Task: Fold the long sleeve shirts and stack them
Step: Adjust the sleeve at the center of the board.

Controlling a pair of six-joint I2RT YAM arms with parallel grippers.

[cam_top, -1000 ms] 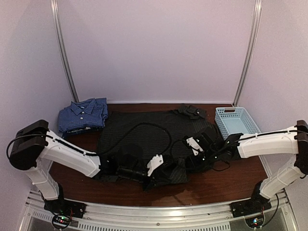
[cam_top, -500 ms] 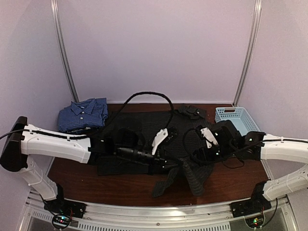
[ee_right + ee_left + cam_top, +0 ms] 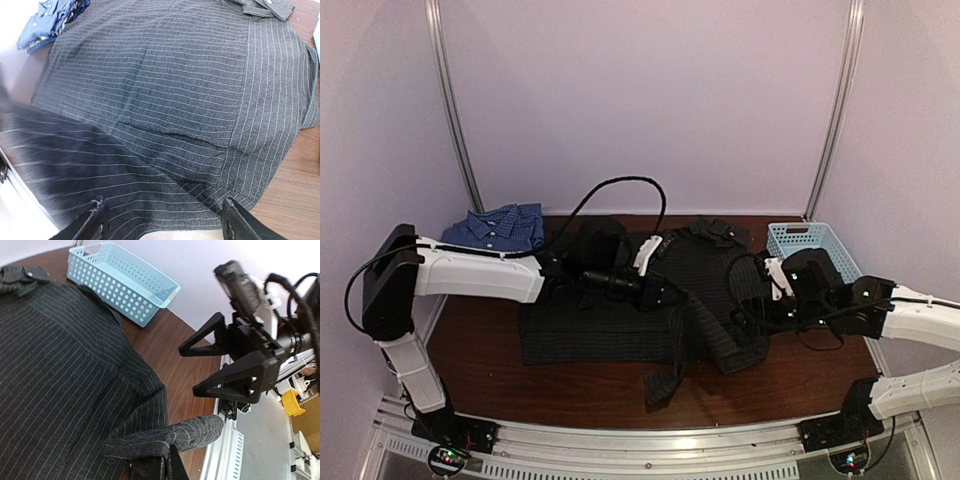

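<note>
The black pinstriped shirt [image 3: 600, 325] lies spread on the table, collar [image 3: 715, 232] at the right side. My left gripper [image 3: 665, 296] hovers over its middle, shut on a sleeve [image 3: 190, 432] that hangs from it toward the near edge [image 3: 662, 385]. In the left wrist view the fingers [image 3: 170, 470] pinch the rolled sleeve above the shirt body [image 3: 60, 365]. My right gripper [image 3: 748, 312] is open over the shirt's right side; its fingertips [image 3: 97, 222] stand wide apart above the striped cloth [image 3: 175, 85]. The blue checked shirt [image 3: 498, 226] lies folded at the far left, also in the right wrist view [image 3: 42, 25].
The light blue plastic basket [image 3: 812, 250] stands at the far right, beside the shirt's shoulder [image 3: 122, 282]. The right arm [image 3: 240, 350] shows close to the left gripper. Bare brown table [image 3: 470, 340] lies left of the shirt. The metal rail [image 3: 650, 440] runs along the near edge.
My left gripper has risen and moved toward the far side, pulling the sleeve up over the shirt body. The right gripper has shifted right and back.
</note>
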